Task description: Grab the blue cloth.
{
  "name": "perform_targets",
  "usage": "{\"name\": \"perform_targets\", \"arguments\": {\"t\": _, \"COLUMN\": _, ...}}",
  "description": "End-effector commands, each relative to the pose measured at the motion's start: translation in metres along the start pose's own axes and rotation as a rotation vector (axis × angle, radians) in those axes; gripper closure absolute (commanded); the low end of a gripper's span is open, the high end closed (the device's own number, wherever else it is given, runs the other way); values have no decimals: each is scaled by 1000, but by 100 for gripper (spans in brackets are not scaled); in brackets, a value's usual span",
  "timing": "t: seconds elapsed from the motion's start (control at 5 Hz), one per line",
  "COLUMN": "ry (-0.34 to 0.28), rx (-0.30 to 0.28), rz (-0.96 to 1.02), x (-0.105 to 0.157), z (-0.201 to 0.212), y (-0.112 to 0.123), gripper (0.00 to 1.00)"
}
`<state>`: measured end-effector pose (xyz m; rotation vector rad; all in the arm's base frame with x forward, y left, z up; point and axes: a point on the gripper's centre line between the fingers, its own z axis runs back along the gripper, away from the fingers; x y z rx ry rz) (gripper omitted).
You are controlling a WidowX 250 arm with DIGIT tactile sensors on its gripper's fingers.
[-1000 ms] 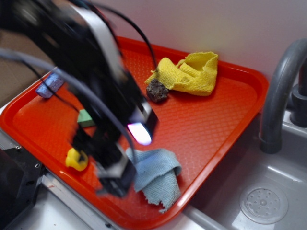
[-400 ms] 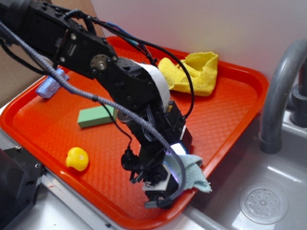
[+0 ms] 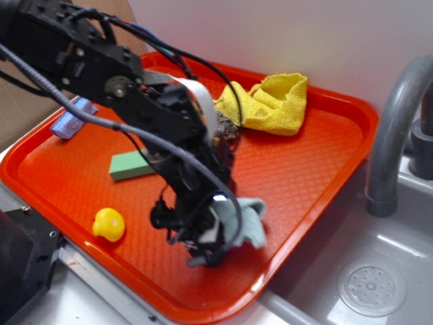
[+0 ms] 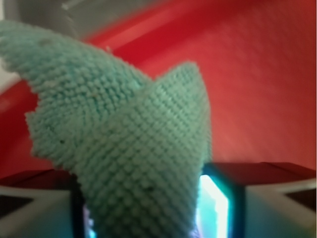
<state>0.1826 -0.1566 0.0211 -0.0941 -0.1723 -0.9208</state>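
Note:
The blue cloth (image 3: 249, 220) is a pale grey-blue knit rag, bunched up at the front of the red tray (image 3: 318, 169). My gripper (image 3: 210, 245) is shut on it, with the cloth hanging out to the right of the fingers. In the wrist view the cloth (image 4: 129, 148) fills the frame between my two fingers, pinched in a peaked fold, with the red tray behind it.
A yellow cloth (image 3: 270, 103) lies at the tray's back with a dark lump (image 3: 230, 125) beside it. A green block (image 3: 132, 164), a yellow toy (image 3: 109, 224) and a blue-purple block (image 3: 71, 116) lie on the left. A grey faucet (image 3: 396, 128) and sink (image 3: 372, 288) are on the right.
My arm came down on the blue cloth and closed on it; the cloth went from lying spread out to bunched in the jaws.

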Motion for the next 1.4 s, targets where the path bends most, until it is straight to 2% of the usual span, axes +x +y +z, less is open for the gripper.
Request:
{"name": "perform_targets", "arguments": {"t": 0.0, "ry": -118, "rx": 35, "rz": 337, "x": -42, "z": 70, "y": 6, "gripper": 100}}
{"name": "perform_targets", "arguments": {"t": 0.2, "ry": -153, "rx": 40, "rz": 409, "x": -50, "z": 90, "y": 10, "gripper": 100}}
{"name": "perform_targets", "arguments": {"t": 0.4, "ry": -90, "rx": -68, "rz": 703, "x": -66, "z": 142, "y": 34, "gripper": 100}}
{"name": "perform_targets", "arguments": {"t": 0.6, "ry": -41, "rx": 24, "rz": 945, "x": -83, "z": 172, "y": 73, "gripper": 100}}
{"name": "perform_targets", "arguments": {"t": 0.8, "ry": 37, "rx": 73, "rz": 1119, "x": -96, "z": 179, "y": 110, "gripper": 100}}
{"name": "perform_targets", "arguments": {"t": 1.0, "ry": 57, "rx": 114, "rz": 1067, "x": -89, "z": 183, "y": 119, "gripper": 100}}
{"name": "perform_targets", "arguments": {"t": 1.2, "ry": 62, "rx": 146, "rz": 1024, "x": -82, "z": 180, "y": 112, "gripper": 100}}
